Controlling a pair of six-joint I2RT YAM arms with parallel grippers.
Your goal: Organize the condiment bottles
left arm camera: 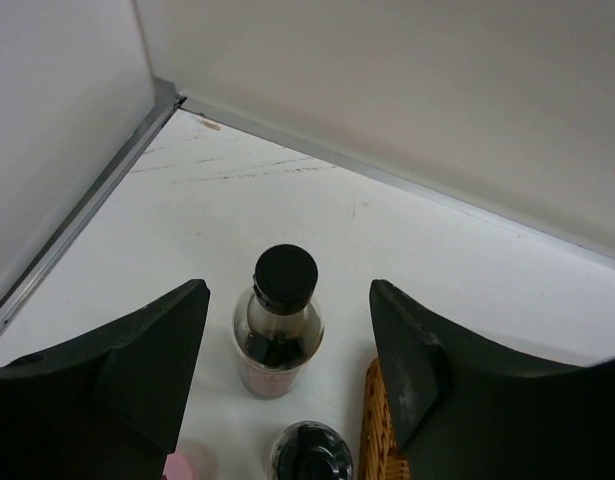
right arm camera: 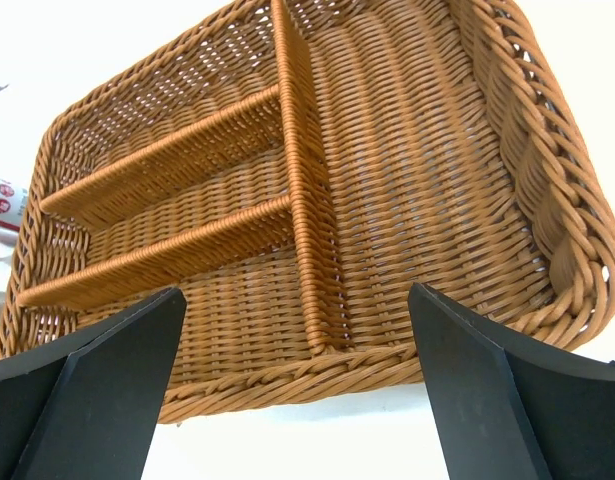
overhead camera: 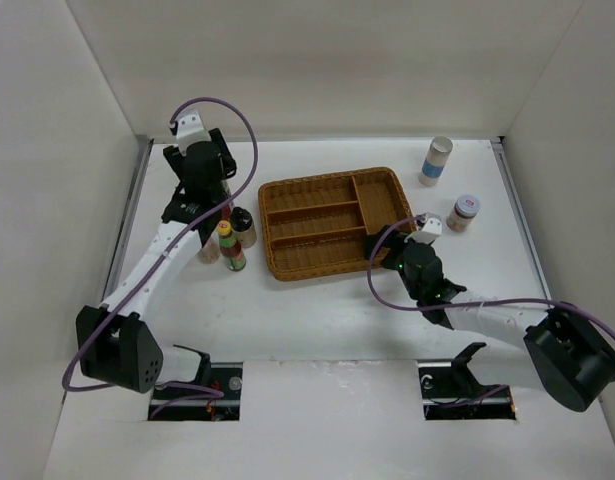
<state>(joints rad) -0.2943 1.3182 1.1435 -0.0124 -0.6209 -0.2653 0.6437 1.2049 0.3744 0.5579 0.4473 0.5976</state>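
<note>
Top cam sits high over the near edge and looks down on the whole tabletop. Left wrist cam is well above the table, aimed at the far-left corner past the black-capped bottle. Right wrist cam hugs the wicker tray from its near side, facing the far edge. The overhead view shares that tray with it.

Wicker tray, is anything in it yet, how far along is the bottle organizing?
Barely started. Done: nothing; the wicker tray is empty. In hand: the left gripper, open, is lined up on the black-capped bottle; the right gripper hangs open over the tray. Left: every bottle stands on the table, including the white bottle, the small jar and the yellow-capped bottle.
</note>
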